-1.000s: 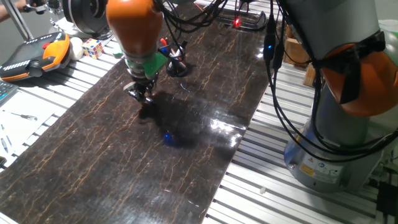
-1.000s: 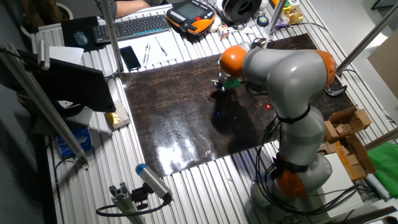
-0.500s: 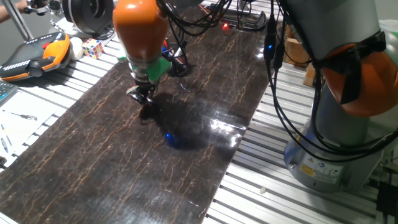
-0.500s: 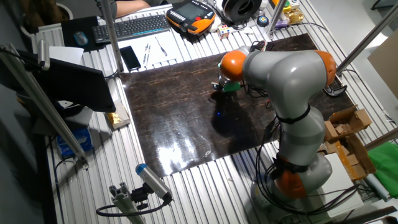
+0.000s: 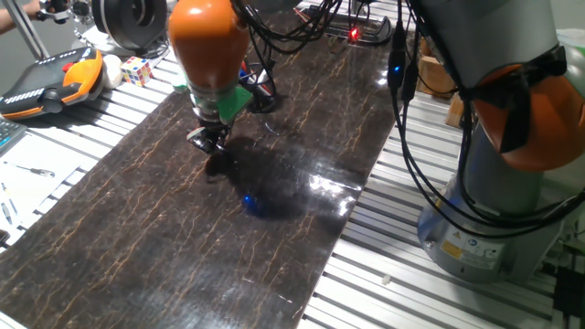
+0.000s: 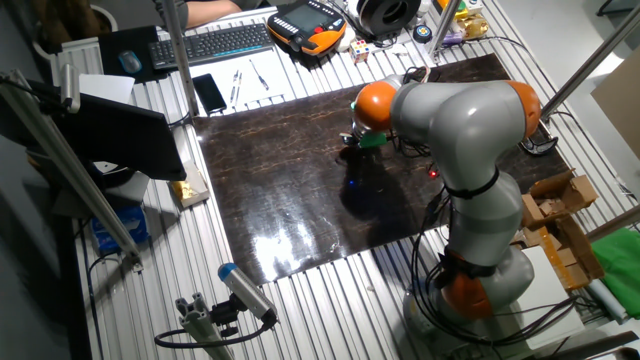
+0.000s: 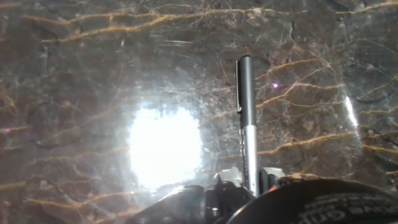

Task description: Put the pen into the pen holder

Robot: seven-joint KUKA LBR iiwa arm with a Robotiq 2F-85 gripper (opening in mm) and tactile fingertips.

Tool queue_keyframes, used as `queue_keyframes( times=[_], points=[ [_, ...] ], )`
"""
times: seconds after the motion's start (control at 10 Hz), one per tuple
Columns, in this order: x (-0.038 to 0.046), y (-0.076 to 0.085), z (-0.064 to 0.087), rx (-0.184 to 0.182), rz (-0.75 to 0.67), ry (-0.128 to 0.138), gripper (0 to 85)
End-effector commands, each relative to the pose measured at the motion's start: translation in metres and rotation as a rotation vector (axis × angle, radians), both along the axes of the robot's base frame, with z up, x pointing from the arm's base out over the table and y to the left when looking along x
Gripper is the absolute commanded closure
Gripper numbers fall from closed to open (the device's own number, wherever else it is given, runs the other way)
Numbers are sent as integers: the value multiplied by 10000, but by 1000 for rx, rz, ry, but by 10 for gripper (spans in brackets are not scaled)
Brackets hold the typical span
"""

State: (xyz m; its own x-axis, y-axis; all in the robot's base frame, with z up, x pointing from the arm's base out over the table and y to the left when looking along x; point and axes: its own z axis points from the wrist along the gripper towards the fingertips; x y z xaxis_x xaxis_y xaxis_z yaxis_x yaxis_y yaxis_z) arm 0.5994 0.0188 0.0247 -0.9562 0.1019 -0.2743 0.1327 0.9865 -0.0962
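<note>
The hand point(image 7: 249, 183) is closing its fingers around the silvery end of the pen point(image 7: 247, 112), which still lies on the dark marble worktop point(image 5: 137, 238). The pen holder point(image 5: 260, 96) stands behind the arm; gripping, carrying and dropping the pen in remain.

Several pens point(image 7: 247, 118), one Rubik's cube point(image 5: 138, 69), one keyboard point(image 6: 213, 43)

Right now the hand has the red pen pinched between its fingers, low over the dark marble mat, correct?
Not quite: the pen at the hand is black with a silvery lower part, not red. The hand view shows it between the fingers on the marble mat. The pen is not pinched yet either, but the hand is low over the mat.
</note>
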Motion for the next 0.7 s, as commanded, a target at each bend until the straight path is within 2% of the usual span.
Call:
queue_keyframes(
  times=[0.0,0.3,0.4,0.6],
  points=[
    [-5,0,-8,2,2,1,627],
    [-1,2,-5,5,11,1,720],
    [4,7,3,5,13,3,693],
    [19,23,49,16,25,15,750]
  ],
)
